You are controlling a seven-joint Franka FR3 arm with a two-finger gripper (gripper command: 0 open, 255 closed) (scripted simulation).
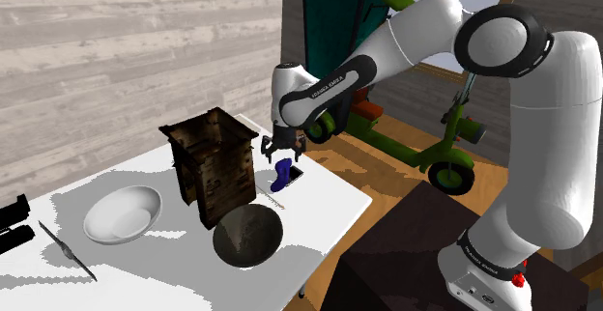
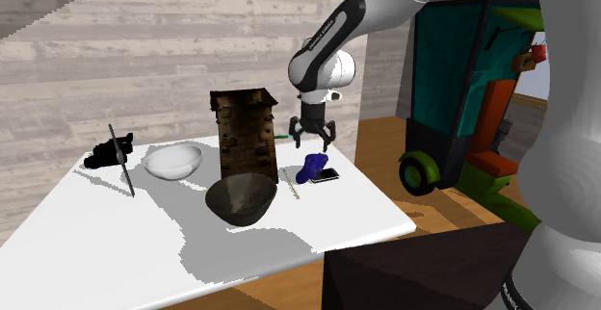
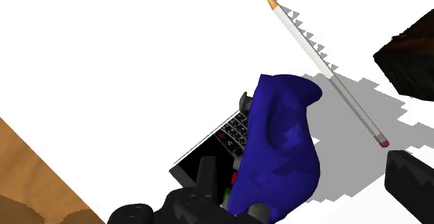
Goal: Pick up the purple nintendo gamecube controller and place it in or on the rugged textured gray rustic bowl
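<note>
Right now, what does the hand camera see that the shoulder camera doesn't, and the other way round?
Wrist view: the phone's tiny keys and the pencil's orange tip. Shoulder view: the white bowl, the dark grey bowl, the brown box and a green scooter. Both: the blue-purple controller on the white table.

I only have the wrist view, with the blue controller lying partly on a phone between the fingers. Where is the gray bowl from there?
Observer: In the shoulder view the dark gray bowl sits below and left of the controller, nearer the camera.
Operator: What is the dark thing past the pencil's eraser end?
Observer: A tall dark wooden box, open at the top, standing close beside the bowl.
Operator: Is the gripper touching the controller?
Observer: In the second exterior view the open gripper hangs just above it, apart from it.
</note>
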